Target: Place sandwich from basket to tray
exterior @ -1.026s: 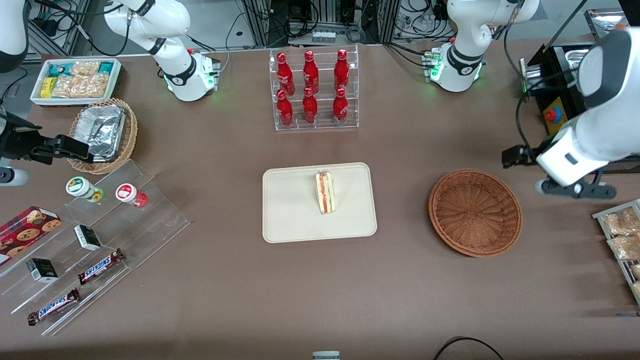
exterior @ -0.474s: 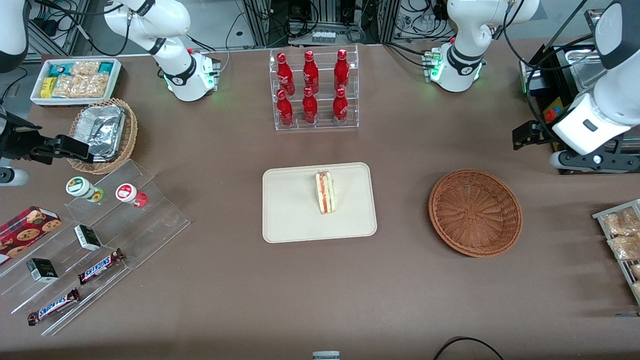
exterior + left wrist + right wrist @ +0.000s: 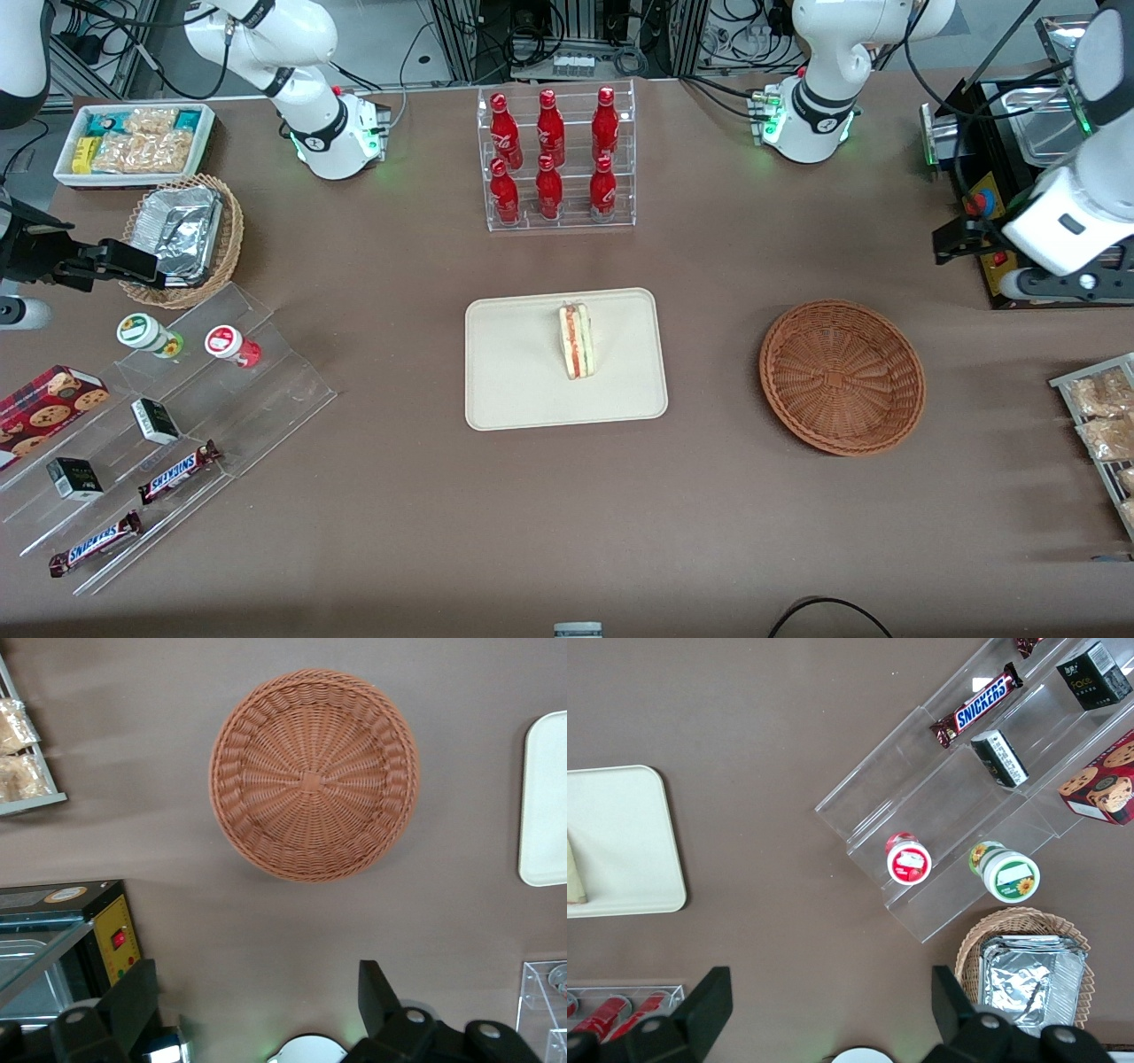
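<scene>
The sandwich (image 3: 576,341), a pale wedge with red and green stripes, lies on the cream tray (image 3: 514,390) at the table's middle. The reddish-brown wicker basket (image 3: 842,377) stands empty beside the tray, toward the working arm's end. My left gripper (image 3: 952,241) hangs above the table, farther from the front camera than the basket, close to a black box. In the left wrist view the gripper (image 3: 257,1001) is open and holds nothing, with the basket (image 3: 314,775) and the tray's edge (image 3: 545,806) in sight. The right wrist view shows the tray's corner (image 3: 620,842) and a sliver of sandwich (image 3: 574,877).
A black control box with a red button (image 3: 979,204) stands by my gripper. A rack of snack packets (image 3: 1099,425) sits near the basket. A clear rack of red bottles (image 3: 554,159) stands farther from the camera than the tray. Acrylic steps with snacks (image 3: 168,425) lie toward the parked arm's end.
My left gripper has moved away from the basket, farther from the front camera and toward the working arm's end. The sandwich, tray and basket have not moved.
</scene>
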{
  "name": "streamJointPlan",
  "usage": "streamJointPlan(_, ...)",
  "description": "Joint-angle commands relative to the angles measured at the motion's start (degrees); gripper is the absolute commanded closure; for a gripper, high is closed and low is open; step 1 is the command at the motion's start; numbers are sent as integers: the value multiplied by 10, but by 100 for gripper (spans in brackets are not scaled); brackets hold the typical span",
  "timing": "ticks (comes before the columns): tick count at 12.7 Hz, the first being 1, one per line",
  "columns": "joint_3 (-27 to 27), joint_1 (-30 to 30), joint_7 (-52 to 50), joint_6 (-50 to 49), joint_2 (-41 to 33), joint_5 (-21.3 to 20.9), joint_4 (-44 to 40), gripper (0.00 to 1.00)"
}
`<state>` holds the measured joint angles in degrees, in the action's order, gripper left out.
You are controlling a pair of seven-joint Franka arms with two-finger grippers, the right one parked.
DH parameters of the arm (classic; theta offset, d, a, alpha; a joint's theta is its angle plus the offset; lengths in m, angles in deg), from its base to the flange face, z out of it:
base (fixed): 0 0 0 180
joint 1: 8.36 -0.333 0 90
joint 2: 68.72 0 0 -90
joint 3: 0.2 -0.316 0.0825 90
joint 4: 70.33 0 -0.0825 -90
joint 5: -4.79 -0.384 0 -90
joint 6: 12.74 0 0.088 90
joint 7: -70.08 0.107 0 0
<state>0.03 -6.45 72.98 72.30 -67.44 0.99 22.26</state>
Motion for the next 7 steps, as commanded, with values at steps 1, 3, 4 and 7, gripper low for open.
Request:
streamJointPlan(1,21,-27,17,-44,-8,-1,-29,0)
streamJointPlan(3,23,-42,17,-62,-6,2,-46,0)
streamJointPlan(4,23,-45,17,-70,-4,3,-57,0)
streamJointPlan(7,18,-39,15,-82,-5,5,-72,0)
